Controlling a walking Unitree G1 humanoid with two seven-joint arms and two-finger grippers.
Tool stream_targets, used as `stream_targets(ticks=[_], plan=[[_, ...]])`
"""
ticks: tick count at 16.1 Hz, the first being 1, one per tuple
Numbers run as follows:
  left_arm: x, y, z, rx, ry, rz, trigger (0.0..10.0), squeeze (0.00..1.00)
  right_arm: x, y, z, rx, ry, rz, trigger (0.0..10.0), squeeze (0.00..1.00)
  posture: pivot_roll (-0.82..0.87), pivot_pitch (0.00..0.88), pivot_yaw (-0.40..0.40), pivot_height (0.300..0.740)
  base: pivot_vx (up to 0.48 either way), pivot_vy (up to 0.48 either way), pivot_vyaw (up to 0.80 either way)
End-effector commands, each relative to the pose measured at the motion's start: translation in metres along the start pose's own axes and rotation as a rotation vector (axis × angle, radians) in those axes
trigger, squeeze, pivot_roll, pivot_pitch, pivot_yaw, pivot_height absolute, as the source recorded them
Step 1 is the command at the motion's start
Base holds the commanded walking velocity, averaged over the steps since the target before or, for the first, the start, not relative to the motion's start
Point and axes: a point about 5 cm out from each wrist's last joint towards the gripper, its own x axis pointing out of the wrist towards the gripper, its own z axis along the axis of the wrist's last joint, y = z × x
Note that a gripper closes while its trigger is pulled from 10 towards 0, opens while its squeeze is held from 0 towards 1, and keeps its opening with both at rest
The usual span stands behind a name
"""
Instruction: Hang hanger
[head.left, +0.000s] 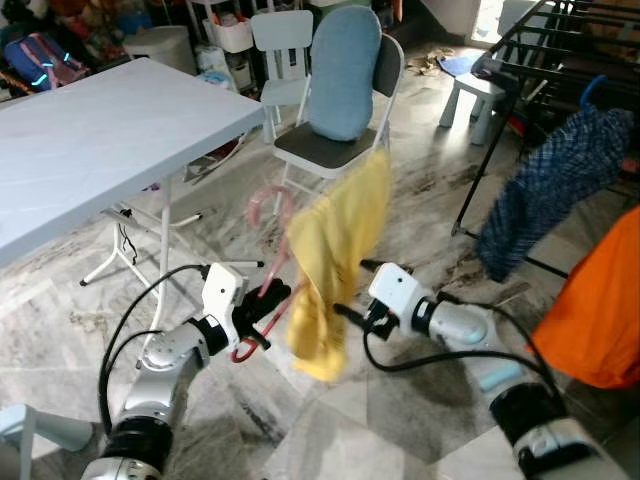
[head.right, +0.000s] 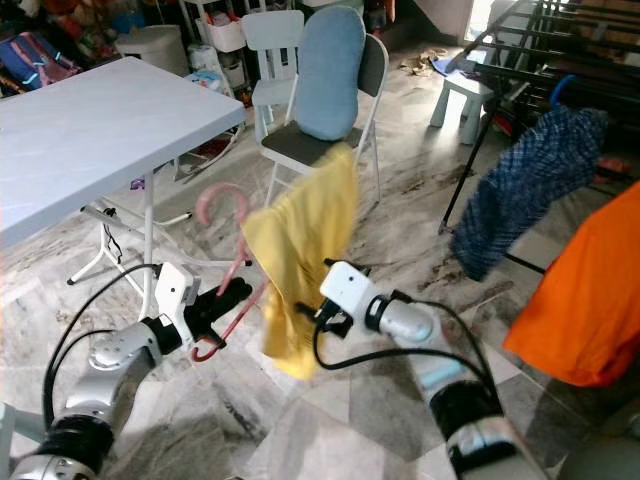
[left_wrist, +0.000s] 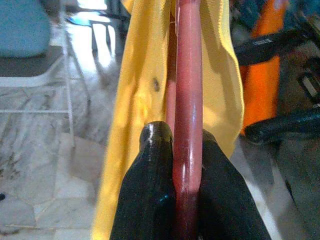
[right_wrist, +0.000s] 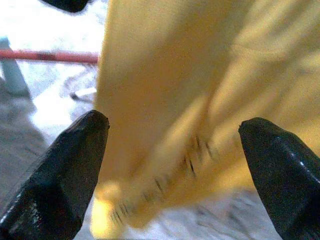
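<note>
Carrying step judged in hand. Pink hanger (head.left: 268, 262), draped with yellow cloth (head.left: 335, 255), is clamped low by left gripper (head.left: 262, 312), held over floor. Right gripper (right_wrist: 175, 150) is spread wide beside cloth. Rack (head.left: 560, 60) is well apart; approach and hook-over needed next.

Hanger (left_wrist: 188, 100): glossy red plastic. Garment (head.left: 335, 260): soft matt yellow cloth. Left gripper (left_wrist: 187, 165) fingers (left_wrist: 150, 190): smooth, slightly glossy black plastic. Floor (head.left: 420, 190): polished veined marble tiles. Table (head.left: 90, 150): matt white plastic.
</note>
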Motion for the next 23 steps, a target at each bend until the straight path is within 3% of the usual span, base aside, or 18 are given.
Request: stream_targets(ticks=[1, 6, 16, 21, 23], plan=[[0.002, 0.003, 0.016, 0.064, -0.031, -0.027, 0.0, 0.00, 0.002, -0.001, 0.008, 0.017, -0.032, 0.002, 10.0, 0.00, -0.24, 0.000, 0.141, 0.740, 0.000, 0.000, 0.00], [0.002, 0.005, 0.024, 0.100, -0.027, -0.048, 0.0, 0.00, 0.002, 0.004, 0.014, 0.103, -0.033, -0.002, 10.0, 0.00, -0.22, 0.000, 0.147, 0.740, 0.000, 0.000, 0.00], [0.000, 0.009, 0.032, 0.143, -0.035, -0.031, 0.0, 0.00, 0.001, 0.015, 0.013, 0.185, -0.019, 0.006, 10.0, 0.00, -0.21, 0.000, 0.141, 0.740, 0.000, 0.000, 0.00], [0.004, 0.008, 0.040, 0.165, -0.074, 0.003, 0.0, 0.00, 0.004, 0.019, 0.021, 0.236, -0.051, 0.065, 10.0, 0.00, -0.20, 0.000, 0.123, 0.740, 0.000, 0.000, 0.00], [0.006, 0.006, 0.043, 0.171, -0.088, 0.005, 0.0, 0.00, 0.011, 0.030, 0.023, 0.258, -0.056, 0.126, 10.0, 0.00, -0.20, 0.000, 0.113, 0.740, 0.000, 0.000, 0.00]])
